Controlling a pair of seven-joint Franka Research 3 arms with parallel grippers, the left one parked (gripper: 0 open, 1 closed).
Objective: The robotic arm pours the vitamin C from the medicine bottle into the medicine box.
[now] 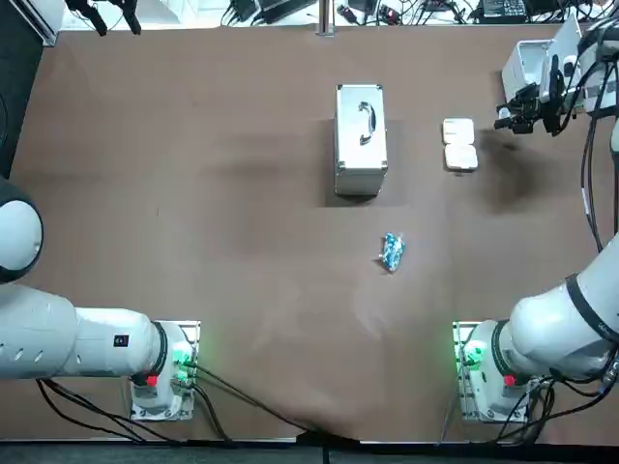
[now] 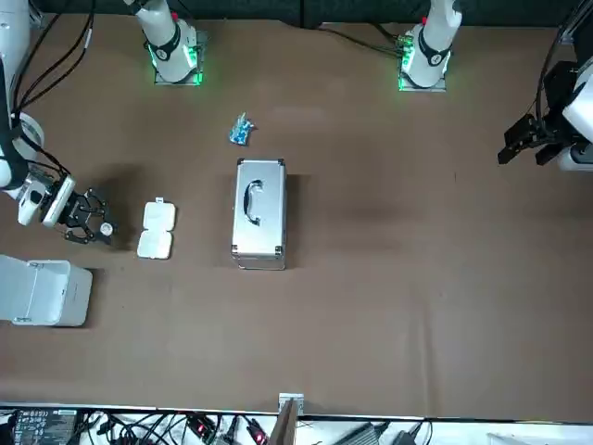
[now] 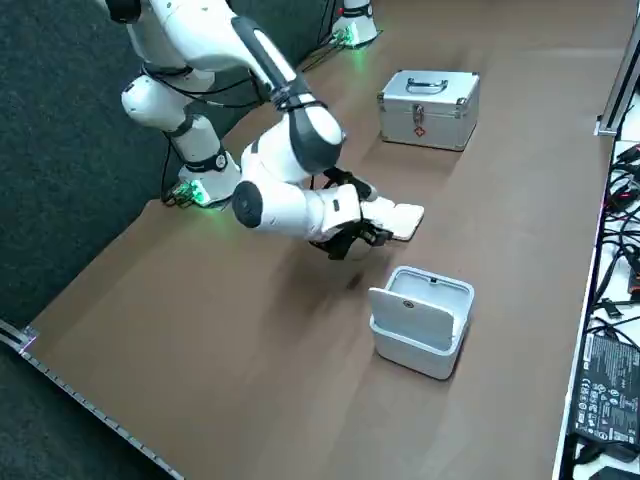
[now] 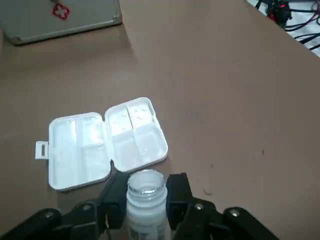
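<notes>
The right hand (image 4: 146,188) pinches the uncapped bottle (image 4: 146,206) just beside the box (image 4: 107,145), which lies lid-open on the worktop (image 4: 225,100), presumably so its compartments can receive the pour.

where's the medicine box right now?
Top view, right half: the medicine box lies open between the silver case and the right gripper, which holds the medicine bottle just beside it.

Right arm (image 3: 275,200): white rounded shells, black joint rings, black cables (image 1: 586,188); base (image 1: 479,372) lit green. Right gripper (image 4: 147,187) black, at table's far right.
</notes>
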